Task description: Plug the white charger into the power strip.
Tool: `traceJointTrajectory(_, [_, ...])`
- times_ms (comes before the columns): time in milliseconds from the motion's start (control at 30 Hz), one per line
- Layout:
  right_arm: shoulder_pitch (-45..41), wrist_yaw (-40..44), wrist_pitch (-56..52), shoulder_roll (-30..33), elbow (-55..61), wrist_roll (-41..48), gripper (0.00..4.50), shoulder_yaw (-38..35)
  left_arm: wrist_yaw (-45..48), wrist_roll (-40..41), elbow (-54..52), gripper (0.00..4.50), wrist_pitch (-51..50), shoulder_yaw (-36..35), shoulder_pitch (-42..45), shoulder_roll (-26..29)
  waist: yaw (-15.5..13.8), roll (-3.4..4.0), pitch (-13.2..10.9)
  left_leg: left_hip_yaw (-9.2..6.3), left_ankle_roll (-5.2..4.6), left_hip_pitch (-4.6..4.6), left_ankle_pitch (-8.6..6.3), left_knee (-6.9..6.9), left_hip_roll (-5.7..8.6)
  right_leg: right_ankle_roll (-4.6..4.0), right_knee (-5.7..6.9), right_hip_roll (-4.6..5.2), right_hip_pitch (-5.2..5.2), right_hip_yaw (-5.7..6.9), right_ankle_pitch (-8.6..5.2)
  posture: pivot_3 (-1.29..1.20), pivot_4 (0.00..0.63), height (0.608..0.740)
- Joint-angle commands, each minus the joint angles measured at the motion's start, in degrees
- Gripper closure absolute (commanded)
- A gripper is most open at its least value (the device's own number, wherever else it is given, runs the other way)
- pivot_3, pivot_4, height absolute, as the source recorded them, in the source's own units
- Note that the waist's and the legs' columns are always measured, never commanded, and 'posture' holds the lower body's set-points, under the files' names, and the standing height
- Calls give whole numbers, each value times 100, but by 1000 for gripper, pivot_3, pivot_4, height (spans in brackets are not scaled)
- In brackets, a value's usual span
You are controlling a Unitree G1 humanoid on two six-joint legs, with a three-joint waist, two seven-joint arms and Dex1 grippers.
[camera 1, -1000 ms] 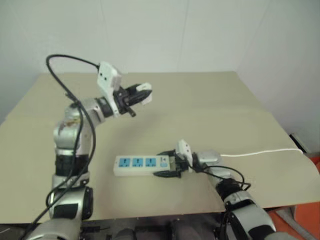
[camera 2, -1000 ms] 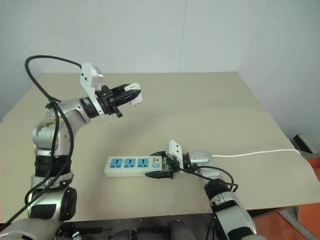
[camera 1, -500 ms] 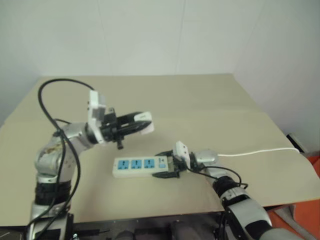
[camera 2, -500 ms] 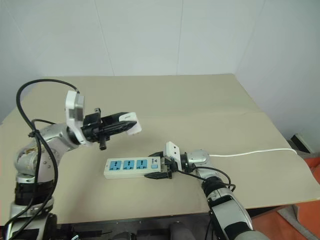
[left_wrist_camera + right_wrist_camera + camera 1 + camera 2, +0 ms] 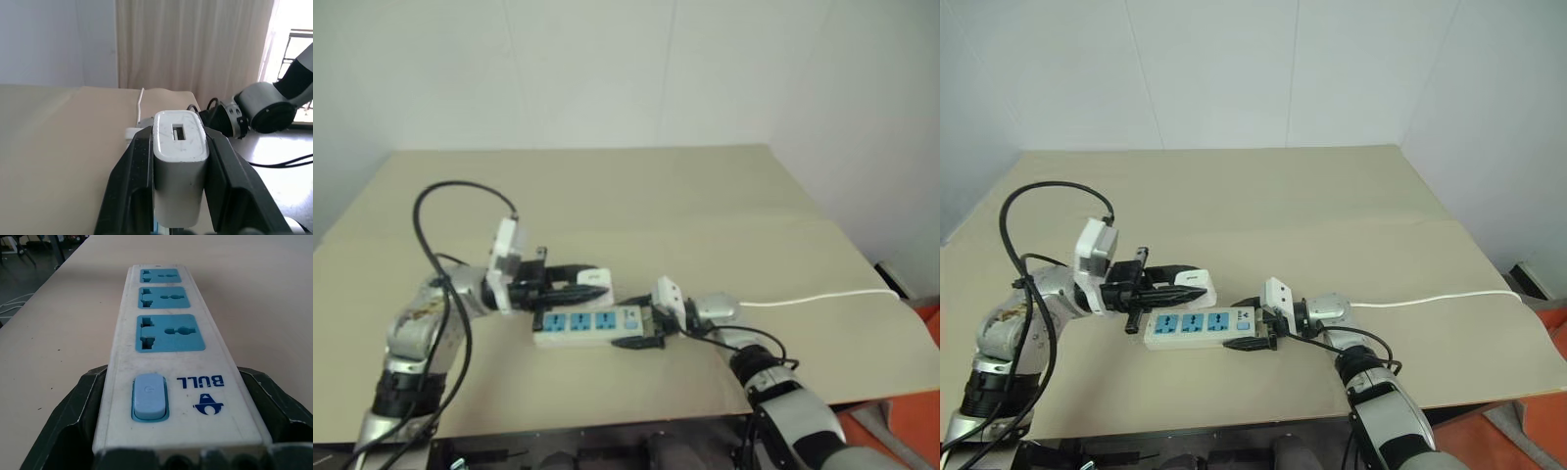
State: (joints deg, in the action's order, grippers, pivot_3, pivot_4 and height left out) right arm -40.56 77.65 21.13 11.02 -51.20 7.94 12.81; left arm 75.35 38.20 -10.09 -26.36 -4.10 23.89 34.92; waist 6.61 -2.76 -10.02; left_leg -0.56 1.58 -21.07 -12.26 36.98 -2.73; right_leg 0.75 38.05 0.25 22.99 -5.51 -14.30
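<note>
Left claw (image 5: 1197, 284) grips the small white plastic charger block (image 5: 178, 169); right claw (image 5: 171, 450) pins the long white three-socket power strip (image 5: 1201, 326) — square prongs over a blue socket, then press straight down.

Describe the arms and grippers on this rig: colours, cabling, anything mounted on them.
Both arms are silver-grey metal with black joint bands. A thick black cable arcs in a loop over the left arm; thinner black cables curl around the right forearm. Each wrist carries a small white box-shaped camera. The left gripper and right gripper each have two black fingers, broad, flat and tapering toward the tips.

Beige table (image 5: 705, 196), perhaps curtains (image 5: 195, 44)
</note>
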Motion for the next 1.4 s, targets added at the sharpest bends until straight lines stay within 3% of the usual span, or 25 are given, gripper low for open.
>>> traceJointTrajectory(33, [201,-15,-122,57,-363,-396,1080,220,158,-186,94,3490,296,129,-27,86,-1,0,0,1,0,0,0,0,0,0,0,0,0,0,0,0,150,740])
traceJointTrajectory(600, [227,-97,-128,47,-354,-404,1080,213,269,-899,737,3490,1241,686,-189,-239,-3,2,1,3,0,-1,0,-1,-1,-1,-2,0,2,-2,-1,0,150,740])
traceJointTrajectory(1400, [313,-108,-190,96,-250,-382,1080,199,114,-1316,1653,3490,1749,811,48,-565,-17,3,2,4,-1,-2,0,-4,-2,-1,-7,0,2,-2,-2,0,150,740])
